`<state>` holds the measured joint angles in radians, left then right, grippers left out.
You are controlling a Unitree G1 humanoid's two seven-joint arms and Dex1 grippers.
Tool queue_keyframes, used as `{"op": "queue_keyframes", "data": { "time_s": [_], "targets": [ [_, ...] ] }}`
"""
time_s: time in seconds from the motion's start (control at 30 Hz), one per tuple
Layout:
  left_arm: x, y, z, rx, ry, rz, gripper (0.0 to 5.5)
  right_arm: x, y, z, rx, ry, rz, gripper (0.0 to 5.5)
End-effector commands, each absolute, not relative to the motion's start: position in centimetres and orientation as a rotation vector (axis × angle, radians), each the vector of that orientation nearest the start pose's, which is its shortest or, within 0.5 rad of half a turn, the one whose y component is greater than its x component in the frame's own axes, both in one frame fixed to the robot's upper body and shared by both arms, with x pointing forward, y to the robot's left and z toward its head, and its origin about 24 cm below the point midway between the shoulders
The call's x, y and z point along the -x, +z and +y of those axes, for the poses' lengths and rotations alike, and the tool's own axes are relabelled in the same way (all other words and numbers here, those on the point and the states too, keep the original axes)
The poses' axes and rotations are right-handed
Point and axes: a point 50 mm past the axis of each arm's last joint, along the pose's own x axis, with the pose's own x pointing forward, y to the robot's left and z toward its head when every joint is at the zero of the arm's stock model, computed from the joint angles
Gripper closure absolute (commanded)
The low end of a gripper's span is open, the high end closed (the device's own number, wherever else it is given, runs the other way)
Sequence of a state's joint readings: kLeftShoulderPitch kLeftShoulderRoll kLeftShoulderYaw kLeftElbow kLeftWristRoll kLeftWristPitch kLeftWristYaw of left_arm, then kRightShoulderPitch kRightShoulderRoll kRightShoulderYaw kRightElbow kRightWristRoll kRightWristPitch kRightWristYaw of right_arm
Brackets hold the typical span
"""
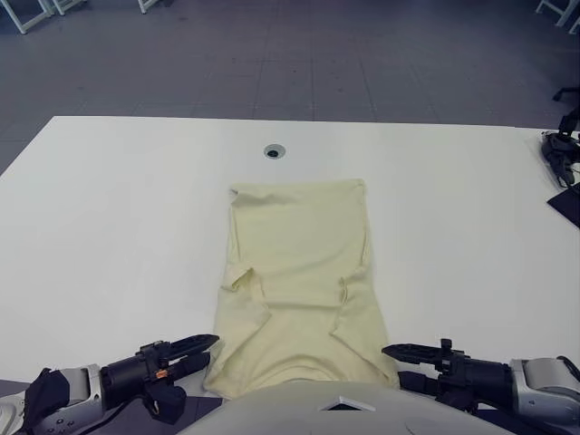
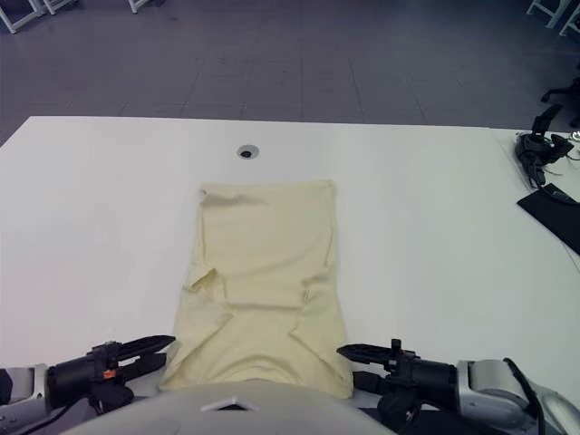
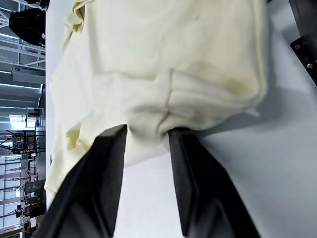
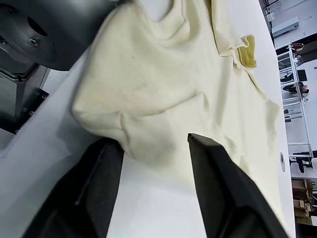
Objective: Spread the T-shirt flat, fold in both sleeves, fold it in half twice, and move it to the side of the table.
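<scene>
As the pale yellow T-shirt (image 1: 299,263) lies sleeves-in, the unclenched left gripper (image 1: 207,350) and right gripper (image 1: 392,359) straddle its near corners, presumably for folding.

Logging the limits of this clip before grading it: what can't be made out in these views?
Left wrist view: whether the fingertips of the left gripper touch the T-shirt; its bulging edge hides the contact.
Right wrist view: the same for the right gripper.
Eye views: dark objects at the table right edge, cut off by the frame, too small to identify.
Round fitting beyond the shirt: too small.
</scene>
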<state>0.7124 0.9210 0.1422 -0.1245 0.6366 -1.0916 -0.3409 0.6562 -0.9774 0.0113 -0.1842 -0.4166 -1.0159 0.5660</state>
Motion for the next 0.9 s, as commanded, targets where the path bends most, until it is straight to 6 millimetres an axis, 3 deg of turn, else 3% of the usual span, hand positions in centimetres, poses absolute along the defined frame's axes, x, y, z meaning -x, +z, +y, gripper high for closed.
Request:
{"op": "queue_keyframes", "data": {
  "time_s": [0.03,0.17,0.33,0.47,0.57,0.73,0.9],
  "targets": [
    [-6.9,4.6,24.3,-1.262,-1.328,-0.111,4.75,-7.4,4.7,-22.5,1.130,1.509,-0.047,3.95],
    [-6.8,4.4,24.3,-1.248,-1.323,-0.095,5.48,-7.4,4.7,-22.3,1.117,1.518,-0.035,4.72],
    [-6.9,4.2,24.3,-1.214,-1.316,-0.047,5.50,-7.3,4.6,-21.9,1.069,1.531,-0.004,5.48],
    [-6.9,4.4,24.3,-1.004,-1.225,0.148,5.50,-7.2,4.9,-21.9,0.902,1.514,0.167,5.48],
    [-7.0,5.2,24.4,-0.848,-1.212,0.310,5.50,-8.4,6.5,-21.9,0.685,1.452,0.278,5.48],
    [-7.9,9.0,24.1,-0.606,-1.195,0.408,5.50,-10.6,10.1,-22.4,0.324,1.410,0.329,5.48],
    [-9.0,13.3,24.9,-0.540,-1.160,0.391,5.50,-11.6,13.5,-22.9,0.113,1.411,0.260,5.48]
  ]
}}
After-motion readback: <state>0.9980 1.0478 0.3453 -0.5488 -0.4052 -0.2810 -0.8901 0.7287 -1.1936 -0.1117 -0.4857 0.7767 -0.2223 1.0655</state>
